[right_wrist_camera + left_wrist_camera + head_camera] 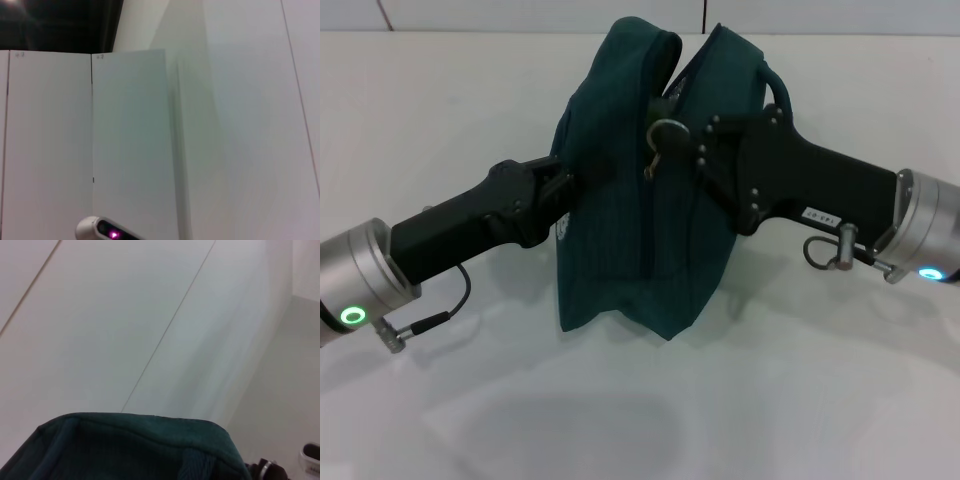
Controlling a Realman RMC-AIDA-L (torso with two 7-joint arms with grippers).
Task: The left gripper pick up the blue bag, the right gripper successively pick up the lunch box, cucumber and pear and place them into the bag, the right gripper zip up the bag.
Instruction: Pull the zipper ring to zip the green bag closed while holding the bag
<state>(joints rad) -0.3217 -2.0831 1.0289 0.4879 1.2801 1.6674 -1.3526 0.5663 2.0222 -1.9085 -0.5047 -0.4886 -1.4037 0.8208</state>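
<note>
The blue bag is a dark teal fabric bag hanging upright above the white table, held between both arms. My left gripper is shut on the bag's left side. My right gripper reaches in from the right and is shut on the zipper pull near the top of the bag. Behind the pull the bag's mouth still gapes a little. In the left wrist view the bag's rim fills the lower edge. The lunch box, cucumber and pear are out of view.
White table surface lies all around and under the bag, with the bag's shadow in front. The right wrist view holds white wall panels, a dark area above them at the upper left, and a small white device with a pink light.
</note>
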